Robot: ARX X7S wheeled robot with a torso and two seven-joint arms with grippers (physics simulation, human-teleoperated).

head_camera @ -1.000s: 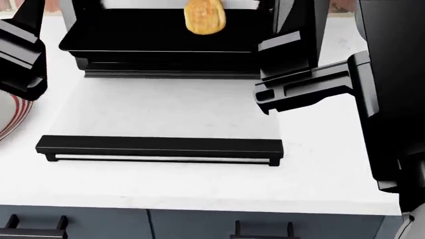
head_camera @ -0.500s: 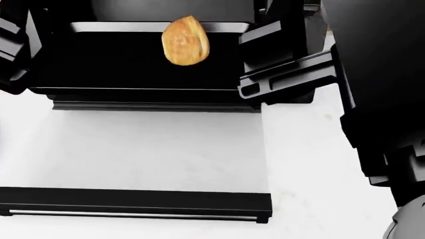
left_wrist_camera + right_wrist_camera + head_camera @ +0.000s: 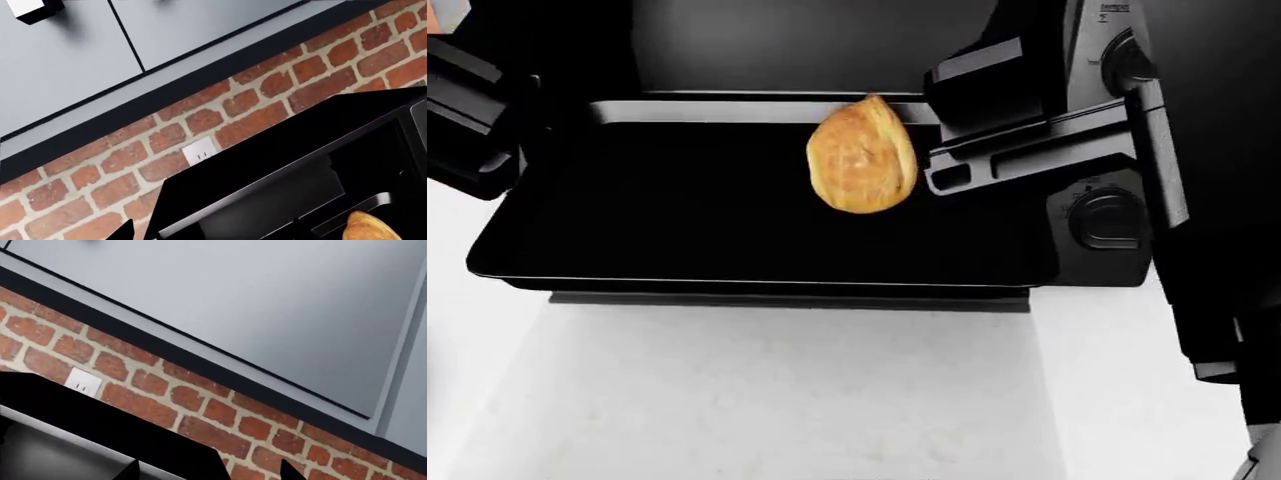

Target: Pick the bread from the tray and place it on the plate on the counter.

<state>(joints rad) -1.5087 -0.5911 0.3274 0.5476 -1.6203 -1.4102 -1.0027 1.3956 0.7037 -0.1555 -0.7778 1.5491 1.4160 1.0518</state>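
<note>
On the black tray (image 3: 694, 230), toward its back and right of centre, you have the bread (image 3: 861, 155), a golden-brown oval roll lying with its long axis running front to back. That tray juts out of a dark oven (image 3: 827, 40) whose two round knobs (image 3: 1108, 215) show at your right, and its front rim overhangs the white bench (image 3: 761, 400).

Your right tool (image 3: 961, 175) reaches in from the right side of the head view, its dark end just beside the roll's right edge; you cannot tell from that view whether it touches the bread. In the right wrist view two dark fingertips (image 3: 291, 470) stand apart with nothing between them, so that tool is released. Behind them you see a red brick wall (image 3: 200, 405), a white wall socket (image 3: 83, 382) and grey cabinets (image 3: 233, 305) above.

Your left tool (image 3: 474, 130) hangs over the tray's left end, well apart from the bread. Its wrist view shows two dark tips standing apart, so its jaws are open; the roll (image 3: 370, 230) shows at that picture's edge, inside the oven's mouth.
</note>
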